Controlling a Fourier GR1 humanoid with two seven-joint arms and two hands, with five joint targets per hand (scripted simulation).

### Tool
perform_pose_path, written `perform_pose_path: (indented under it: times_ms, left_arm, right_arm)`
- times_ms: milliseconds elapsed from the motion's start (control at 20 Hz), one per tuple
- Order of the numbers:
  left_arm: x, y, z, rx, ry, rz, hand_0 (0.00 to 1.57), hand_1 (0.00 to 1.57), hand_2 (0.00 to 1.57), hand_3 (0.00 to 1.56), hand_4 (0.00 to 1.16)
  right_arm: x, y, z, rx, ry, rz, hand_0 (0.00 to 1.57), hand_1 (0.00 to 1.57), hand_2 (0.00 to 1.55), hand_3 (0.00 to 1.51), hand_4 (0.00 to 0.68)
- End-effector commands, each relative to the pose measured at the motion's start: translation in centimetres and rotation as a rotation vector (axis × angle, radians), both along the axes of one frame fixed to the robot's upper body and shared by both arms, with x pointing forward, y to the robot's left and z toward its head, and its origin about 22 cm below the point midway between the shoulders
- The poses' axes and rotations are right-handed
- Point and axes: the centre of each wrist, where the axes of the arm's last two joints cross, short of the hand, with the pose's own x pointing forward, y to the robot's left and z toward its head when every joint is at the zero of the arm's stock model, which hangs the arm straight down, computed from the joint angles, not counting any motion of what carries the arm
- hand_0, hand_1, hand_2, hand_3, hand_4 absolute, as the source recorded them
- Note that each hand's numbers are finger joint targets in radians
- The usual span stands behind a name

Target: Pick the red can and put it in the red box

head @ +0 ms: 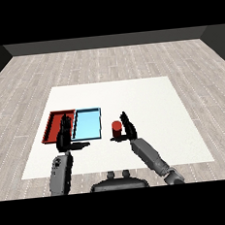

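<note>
A: Head view first: where is the red can?

B: Just right of the frame's centre, standing upright on the white desk, to the right of the light blue tray and apart from it

A: And the right hand?

B: It sits right beside the can, on its right side. The fingers point up, fairly straight, and the thumb reaches across under the can's base towards the left. I'd call it released: the fingers are not curled round the can, though I cannot tell if they touch it

A: What about the left hand?

B: Lower left of the frame, over the right part of the red tray. Fingers straight and raised, thumb stuck out to the right, holding nothing

A: Where is the red tray?

B: Left of the blue one, side by side with it, well apart from the can. The left hand's fingers overlap its right part in this view

A: So the can is outside both trays?

B: Yes, on the bare desk
</note>
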Motion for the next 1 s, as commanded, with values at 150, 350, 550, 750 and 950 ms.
perform_pose_path:
  times_ms: [150,350,550,750,950]
  left_arm:
    - [-0.3,-0.3,-1.3,0.009,-0.009,-0.002,0.0,0.0,0.0,0.0,0.0]
    - [-1.6,-1.0,-0.4,-0.011,-0.006,0.011,0.0,0.0,0.0,0.0,0.0]
    - [-2.2,0.6,-0.1,0.016,0.003,0.024,0.0,0.0,0.0,0.0,0.0]
    - [-1.4,0.7,-0.8,0.015,0.016,-0.005,0.0,0.0,0.0,0.0,0.0]
    - [1.1,0.3,2.6,0.019,0.006,0.023,0.0,0.0,0.0,0.0,0.0]
  right_arm:
    - [0.9,2.7,1.8,0.01,0.012,0.031,0.0,0.0,0.0,0.0,0.0]
    - [0.7,2.8,0.8,0.045,0.006,0.031,0.0,0.0,0.0,0.0,0.0]
    - [-0.8,2.2,-0.6,0.038,0.013,0.031,0.0,0.0,0.0,0.0,0.0]
    - [0.4,3.0,3.1,0.02,0.011,0.034,0.0,0.0,0.0,0.0,0.0]
    - [0.5,3.7,1.0,-0.057,0.055,0.008,0.0,0.0,0.0,0.0,0.0]
